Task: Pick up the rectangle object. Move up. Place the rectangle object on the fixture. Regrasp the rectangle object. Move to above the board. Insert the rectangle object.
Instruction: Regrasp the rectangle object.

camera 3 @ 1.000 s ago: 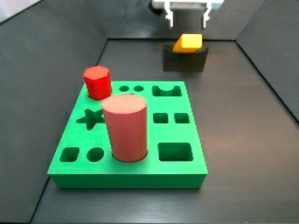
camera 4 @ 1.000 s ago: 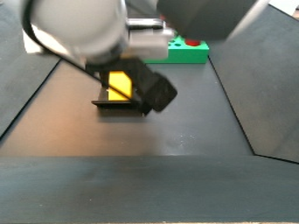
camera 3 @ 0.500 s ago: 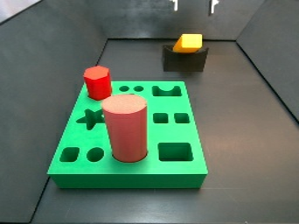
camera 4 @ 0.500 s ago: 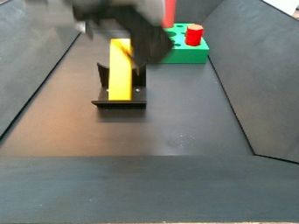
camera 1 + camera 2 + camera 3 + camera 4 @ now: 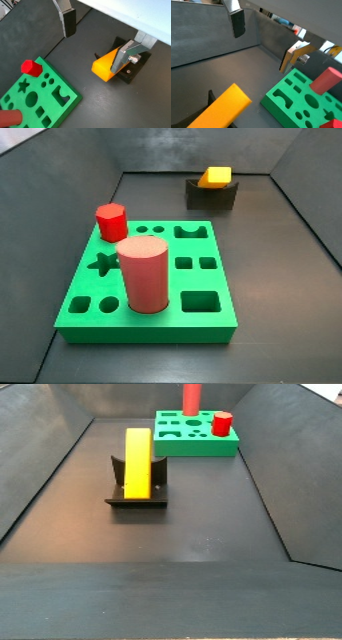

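Note:
The orange-yellow rectangle object (image 5: 215, 175) (image 5: 136, 462) lies in the notch of the dark fixture (image 5: 211, 196) (image 5: 136, 500), one end sticking up, with nothing touching it. My gripper (image 5: 93, 40) (image 5: 264, 40) hangs open and empty well above it and shows in neither side view. In both wrist views the block (image 5: 107, 65) (image 5: 221, 107) sits far below the fingers (image 5: 67, 22) (image 5: 236, 22). The green board (image 5: 134, 335) (image 5: 201, 449) with its shaped holes lies apart from the fixture (image 5: 129, 76).
A tall red cylinder (image 5: 143, 276) (image 5: 191, 397) and a small red hexagonal peg (image 5: 111, 222) (image 5: 222, 423) stand in the board (image 5: 40, 100) (image 5: 301, 97). Dark sloped walls enclose the grey floor on all sides.
The open gripper rose and moved sideways out of both side views. The block stays on the fixture.

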{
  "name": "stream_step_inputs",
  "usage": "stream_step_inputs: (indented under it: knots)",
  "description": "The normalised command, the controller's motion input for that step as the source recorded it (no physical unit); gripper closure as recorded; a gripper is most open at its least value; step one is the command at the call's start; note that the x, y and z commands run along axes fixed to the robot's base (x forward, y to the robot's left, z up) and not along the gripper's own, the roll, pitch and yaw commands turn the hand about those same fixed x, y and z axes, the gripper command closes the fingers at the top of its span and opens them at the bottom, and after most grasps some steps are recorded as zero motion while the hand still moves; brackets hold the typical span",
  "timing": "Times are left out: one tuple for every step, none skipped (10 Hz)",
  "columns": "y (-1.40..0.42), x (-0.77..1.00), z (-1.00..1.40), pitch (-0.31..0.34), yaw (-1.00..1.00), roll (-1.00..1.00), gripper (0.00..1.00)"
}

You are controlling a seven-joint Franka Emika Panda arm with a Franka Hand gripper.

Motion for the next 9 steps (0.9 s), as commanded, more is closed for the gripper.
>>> stream_step_inputs:
  knots:
    - [-0.38,-0.01,0.13,0.021,0.02,1.00,0.00]
    - [-0.10,-0.01,0.07,0.018,0.02,1.00,0.00]
    - [-0.04,-0.01,0.04,0.016,0.02,1.00,0.00]
    - [-0.05,0.00,0.03,0.014,0.02,1.00,0.00]
    - [-0.04,0.01,0.02,0.013,0.02,1.00,0.00]
    - [-0.03,0.01,0.01,0.015,0.03,1.00,0.00]
    - [-0.02,0.00,0.01,0.020,0.03,1.00,0.00]
    - [-0.02,0.01,0.01,0.027,0.03,1.00,0.00]
    - [-0.02,0.02,0.00,0.033,0.03,1.00,0.00]
